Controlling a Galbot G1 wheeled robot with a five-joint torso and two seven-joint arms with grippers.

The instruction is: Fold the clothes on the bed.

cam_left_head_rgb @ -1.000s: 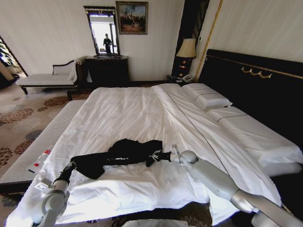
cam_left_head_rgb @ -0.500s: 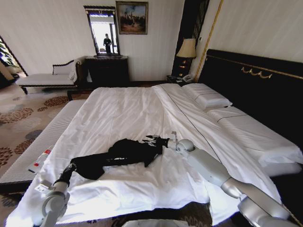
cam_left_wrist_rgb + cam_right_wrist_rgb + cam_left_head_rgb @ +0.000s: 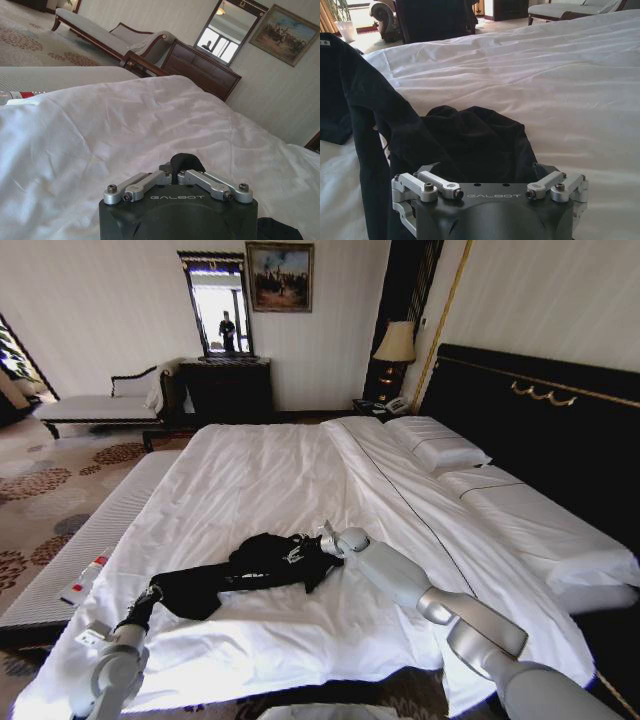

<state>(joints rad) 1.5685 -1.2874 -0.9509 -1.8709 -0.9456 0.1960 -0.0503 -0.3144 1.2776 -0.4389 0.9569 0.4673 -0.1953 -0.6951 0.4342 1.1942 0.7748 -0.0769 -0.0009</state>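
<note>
The black T-shirt (image 3: pixel 235 572) lies crumpled in a long strip across the near part of the bed (image 3: pixel 260 470). My right gripper (image 3: pixel 303 548) reaches over the shirt's right half and is wide open over its fabric. In the right wrist view that cloth (image 3: pixel 470 135) bulges up between the fingers of the right gripper (image 3: pixel 492 172), and a sleeve trails off to one side. My left gripper (image 3: pixel 150 595) sits low at the shirt's left end, near the bed's edge. In the left wrist view the left gripper (image 3: pixel 186 169) is shut on a small knob of black fabric (image 3: pixel 186 161).
White pillows (image 3: pixel 440 450) lie along the tall black headboard (image 3: pixel 540 420) on the right. A pale bench (image 3: pixel 90 540) with a small bottle (image 3: pixel 83 582) on it runs along the bed's left side. A dresser (image 3: pixel 225 390) and a lamp (image 3: pixel 395 343) stand far behind.
My right gripper has swung left and opened over the shirt's right half. The left gripper has stayed in place.
</note>
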